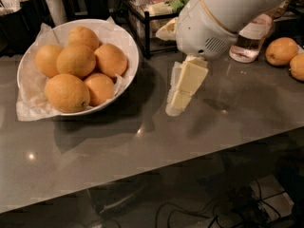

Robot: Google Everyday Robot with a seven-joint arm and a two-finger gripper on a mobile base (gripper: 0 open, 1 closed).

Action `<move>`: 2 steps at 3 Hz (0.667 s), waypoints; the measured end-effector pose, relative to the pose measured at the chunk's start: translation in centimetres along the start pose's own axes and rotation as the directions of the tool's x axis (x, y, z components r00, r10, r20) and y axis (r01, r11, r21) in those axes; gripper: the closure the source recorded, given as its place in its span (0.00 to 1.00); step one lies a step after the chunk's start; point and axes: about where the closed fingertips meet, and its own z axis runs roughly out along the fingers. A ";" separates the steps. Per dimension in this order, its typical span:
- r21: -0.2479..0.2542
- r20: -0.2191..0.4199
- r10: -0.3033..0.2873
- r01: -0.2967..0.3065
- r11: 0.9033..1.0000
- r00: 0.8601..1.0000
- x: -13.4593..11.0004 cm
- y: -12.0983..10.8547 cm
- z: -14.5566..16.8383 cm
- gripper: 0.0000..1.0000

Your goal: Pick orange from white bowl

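My pincer over the grey table, right of the bowl of oranges

My cream-coloured two-finger pincer [178,101] hangs tilted well above the smooth grey table top [142,146], under my rounded white wrist housing [213,20]. It is apart from the wide shallow white bowl [127,45] on its left, and its fingers are wide open. The large round orange-yellow orange [76,60] lies in the middle of that bowl on crumpled white paper [28,106], touching the other oranges around it. Two loose oranges [281,50] sit at the far right, beside a clear plastic bottle [249,39]; a black wire rack [147,20] stands behind.
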 end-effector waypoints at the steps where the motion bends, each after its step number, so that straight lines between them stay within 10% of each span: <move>1: -0.005 0.086 -0.065 0.066 0.998 0.994 -4.6 -2.1 3.0 0.00; 2: -0.028 0.151 -0.118 0.123 0.992 0.982 -8.8 -3.3 5.9 0.00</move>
